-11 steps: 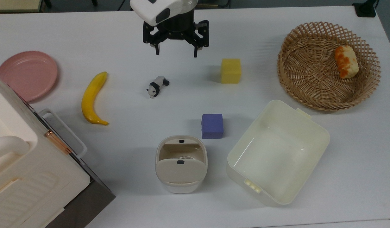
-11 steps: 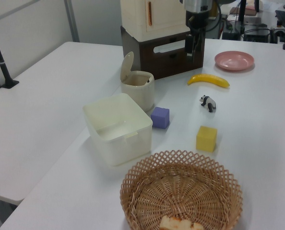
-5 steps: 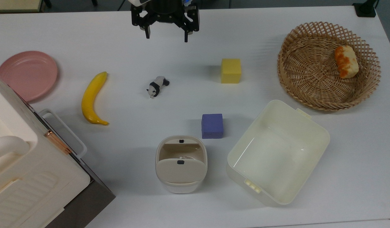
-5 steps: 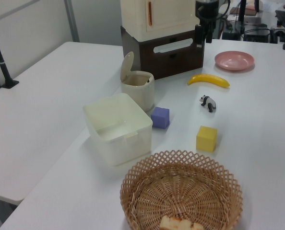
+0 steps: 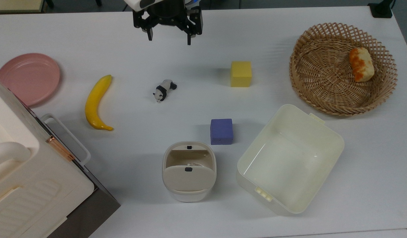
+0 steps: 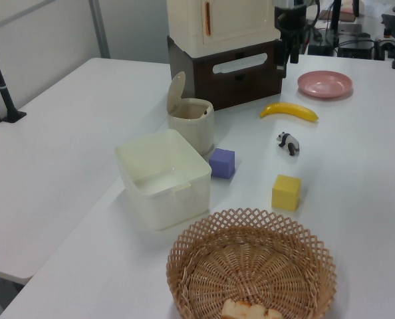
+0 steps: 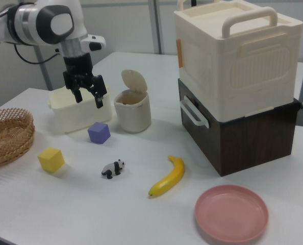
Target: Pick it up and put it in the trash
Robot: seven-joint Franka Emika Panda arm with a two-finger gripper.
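Note:
The trash (image 5: 189, 193) is a small beige-white bin near the front edge of the top view, with its flap lid (image 6: 176, 88) tipped up. A faint pale shape lies inside its opening (image 5: 191, 163); I cannot tell whether it is the crumpled paper, which I see nowhere on the table. My gripper (image 5: 169, 40) hangs open and empty at the top view's upper edge, well above the table and far from the bin. In the right view the gripper (image 7: 89, 101) is in front of the cream tub; in the left view the gripper (image 6: 285, 58) is before the brown cabinet.
On the table lie a panda figurine (image 5: 164, 90), a banana (image 5: 96, 103), a pink plate (image 5: 28, 78), a yellow cube (image 5: 241, 73) and a purple cube (image 5: 221, 131). There are also a cream tub (image 5: 325, 132), a wicker basket (image 5: 309, 86) holding bread, and a cream box on a brown cabinet (image 7: 243, 132).
The gripper, still open, has moved toward the top view's upper edge, away from the panda, then drifted slightly to the top view's left. Nothing on the table has shifted.

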